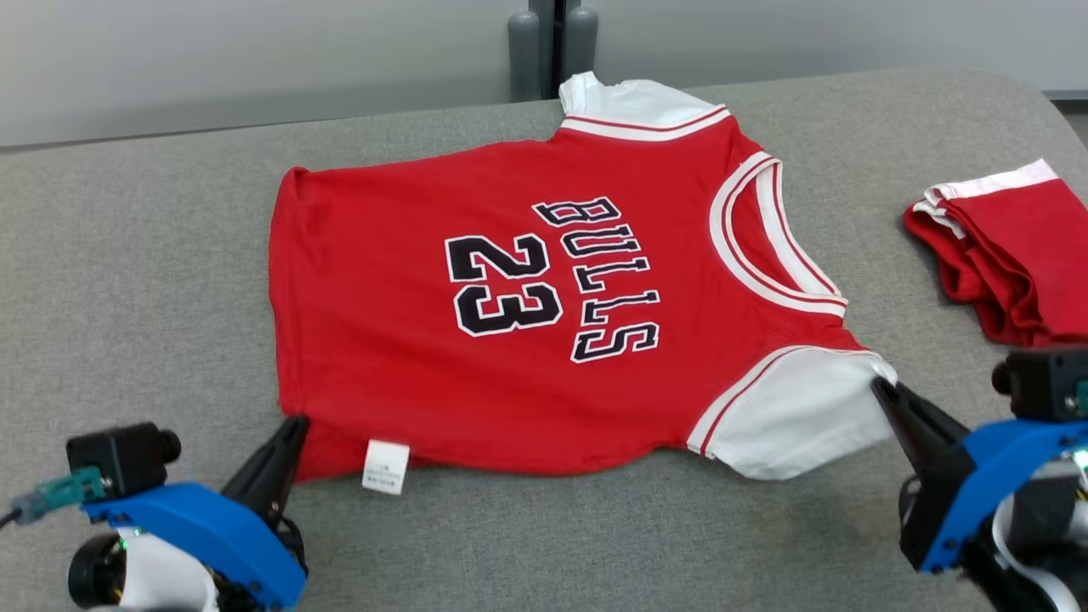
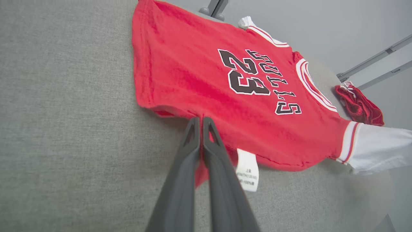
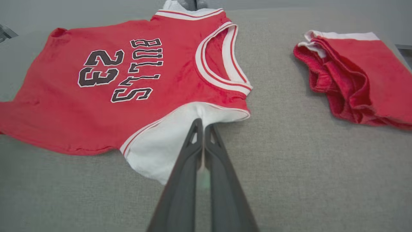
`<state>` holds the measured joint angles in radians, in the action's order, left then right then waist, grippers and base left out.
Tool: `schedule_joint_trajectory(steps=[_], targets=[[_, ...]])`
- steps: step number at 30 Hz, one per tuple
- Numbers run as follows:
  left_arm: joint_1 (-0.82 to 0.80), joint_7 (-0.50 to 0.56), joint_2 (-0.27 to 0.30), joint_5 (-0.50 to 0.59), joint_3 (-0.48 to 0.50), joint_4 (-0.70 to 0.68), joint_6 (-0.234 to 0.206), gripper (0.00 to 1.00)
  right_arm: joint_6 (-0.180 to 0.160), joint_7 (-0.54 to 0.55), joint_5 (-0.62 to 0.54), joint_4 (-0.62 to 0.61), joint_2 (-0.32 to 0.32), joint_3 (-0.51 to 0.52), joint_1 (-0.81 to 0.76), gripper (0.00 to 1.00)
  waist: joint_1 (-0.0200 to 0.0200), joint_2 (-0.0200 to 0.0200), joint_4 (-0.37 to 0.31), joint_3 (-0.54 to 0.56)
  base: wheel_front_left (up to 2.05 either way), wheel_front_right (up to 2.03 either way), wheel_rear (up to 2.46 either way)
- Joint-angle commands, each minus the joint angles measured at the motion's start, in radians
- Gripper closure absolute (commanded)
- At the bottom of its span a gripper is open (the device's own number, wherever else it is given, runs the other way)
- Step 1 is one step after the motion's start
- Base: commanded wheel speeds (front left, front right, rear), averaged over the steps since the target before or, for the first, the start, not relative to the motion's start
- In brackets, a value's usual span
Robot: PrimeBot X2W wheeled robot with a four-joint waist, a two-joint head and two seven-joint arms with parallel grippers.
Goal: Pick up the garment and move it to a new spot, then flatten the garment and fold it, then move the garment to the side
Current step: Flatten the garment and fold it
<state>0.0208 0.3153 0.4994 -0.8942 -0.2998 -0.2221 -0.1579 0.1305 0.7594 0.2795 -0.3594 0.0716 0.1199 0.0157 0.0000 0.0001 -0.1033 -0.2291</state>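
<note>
Head view. At centre of the grey tabletop [image 1: 127,255], red jersey [image 1: 510,314] lying flat, print side up; neck opening toward 3 o'clock, bottom hem toward 9 o'clock. At 7 o'clock, left gripper [image 1: 296,422], jaws pressed together and pinching the near corner of the hem, just beside the white label [image 1: 385,467]; red cloth caught between the dark fingers in the left wrist view. At 4 o'clock, right gripper [image 1: 878,385], jaws likewise closed, pinching the edge of the near white sleeve [image 1: 790,416], cloth puckered at the tips. At 12 o'clock, far white sleeve [image 1: 629,100], by the far edge of the tabletop. At 3 o'clock, folded red garment [image 1: 1011,246] with white trim, apart from the jersey.
</note>
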Motion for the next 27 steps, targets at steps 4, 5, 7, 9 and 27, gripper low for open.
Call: schedule_joint_trajectory(steps=[4,5,7,9,27], targets=[[-0.082,0.0,-0.026,-0.031,0.019,0.042,0.011,1.0,0.001,0.002,0.018,0.05,0.022,-0.019,0.112,1.0,0.0,-0.0001,0.005,-0.025,0.0,0.0,0.0],[-0.099,-0.001,-0.032,-0.038,0.021,0.059,0.013,1.0,0.001,0.0,0.023,0.065,0.023,-0.02,0.137,1.0,0.0,-0.0001,0.008,-0.032,0.0,0.0,0.0],[-0.133,-0.008,-0.053,-0.05,0.026,0.091,0.016,1.0,0.001,-0.014,0.032,0.09,0.027,-0.019,0.185,1.0,0.0,-0.0001,0.013,-0.048,0.0,0.0,0.0],[-0.167,-0.01,-0.065,-0.058,0.031,0.129,0.019,1.0,0.001,-0.029,0.042,0.118,0.031,-0.02,0.231,1.0,0.0,-0.0001,0.016,-0.065,0.0,0.0,0.0],[-0.396,0.016,-0.113,-0.089,0.027,0.373,0.059,1.0,0.001,-0.173,0.096,0.406,0.075,-0.076,0.567,1.0,0.0,-0.0001,0.049,-0.184,0.0,0.0,0.0]])
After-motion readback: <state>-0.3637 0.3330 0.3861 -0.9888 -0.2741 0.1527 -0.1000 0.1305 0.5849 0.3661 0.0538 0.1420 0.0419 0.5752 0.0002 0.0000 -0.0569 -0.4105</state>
